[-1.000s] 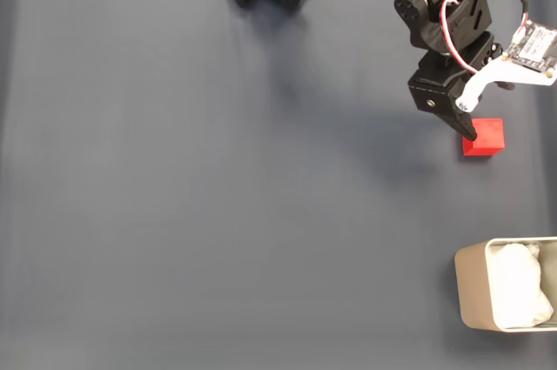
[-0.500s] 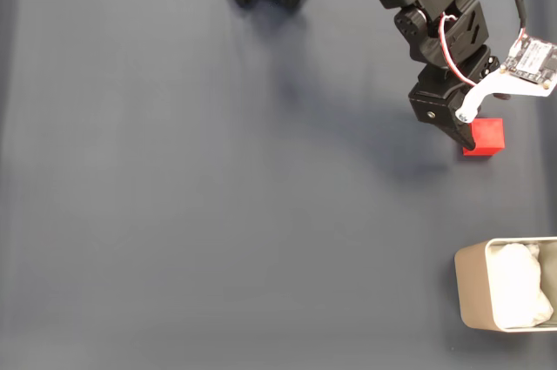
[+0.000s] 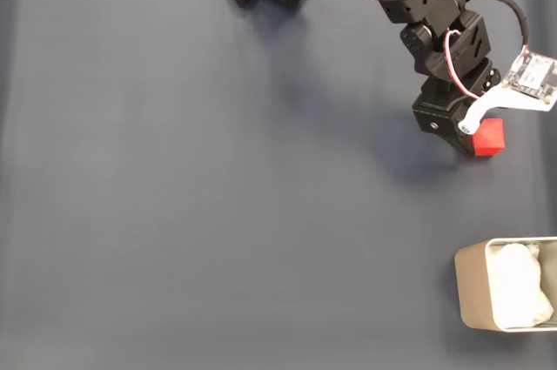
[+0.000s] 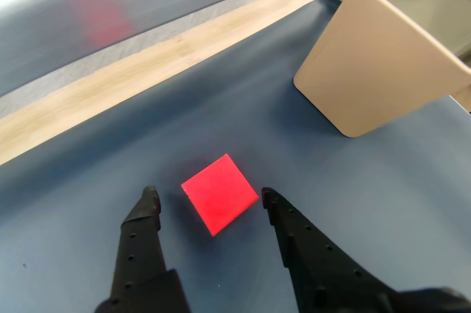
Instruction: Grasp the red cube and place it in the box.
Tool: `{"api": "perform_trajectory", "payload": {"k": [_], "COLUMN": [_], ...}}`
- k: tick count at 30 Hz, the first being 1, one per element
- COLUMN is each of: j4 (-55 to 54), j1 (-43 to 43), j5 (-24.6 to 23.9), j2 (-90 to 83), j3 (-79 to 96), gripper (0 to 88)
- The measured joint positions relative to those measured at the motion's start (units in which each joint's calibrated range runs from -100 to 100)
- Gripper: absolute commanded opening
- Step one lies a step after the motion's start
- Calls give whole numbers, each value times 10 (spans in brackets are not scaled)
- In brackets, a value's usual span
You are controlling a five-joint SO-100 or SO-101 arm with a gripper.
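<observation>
While the black arm reaches down along the right side of the dark blue mat (image 3: 191,213) in the fixed view, its gripper (image 4: 210,197) stands spread in the wrist view, one finger on each side of the red cube (image 4: 219,193) and neither clearly touching it. Seen from the fixed view, the red cube (image 3: 489,137) lies flat on the mat, partly covered by the gripper's white piece. Well apart from it, at the lower right edge, sits the box (image 3: 474,287) with white wadding (image 3: 518,287) inside; the wrist view shows the box (image 4: 383,62) far right of the cube.
</observation>
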Motion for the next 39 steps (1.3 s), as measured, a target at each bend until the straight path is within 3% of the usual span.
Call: {"api": "perform_trajectory", "payload": {"k": [39], "j4": [31], "j1": [-36], "j5": [-7], "j2": [27], "j3": [-47], "gripper": [311]}}
